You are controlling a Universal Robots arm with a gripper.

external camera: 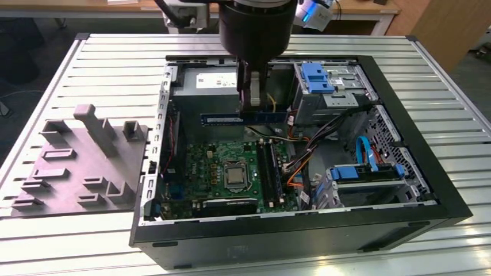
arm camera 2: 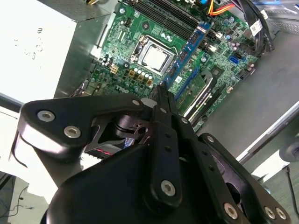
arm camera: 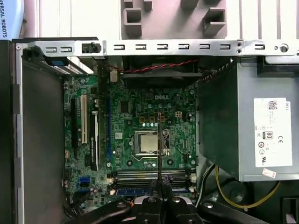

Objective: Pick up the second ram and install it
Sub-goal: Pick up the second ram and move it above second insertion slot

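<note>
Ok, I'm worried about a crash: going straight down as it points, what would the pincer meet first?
Probably the motherboard near the CPU socket, with the second ram clamped in the pincer touching first. Depth is unclear, so the exact spot is a guess.

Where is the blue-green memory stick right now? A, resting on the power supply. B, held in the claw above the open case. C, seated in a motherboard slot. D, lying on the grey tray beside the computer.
B: in the exterior view the claw is shut on the second ram, holding it in the air over the motherboard.
</note>
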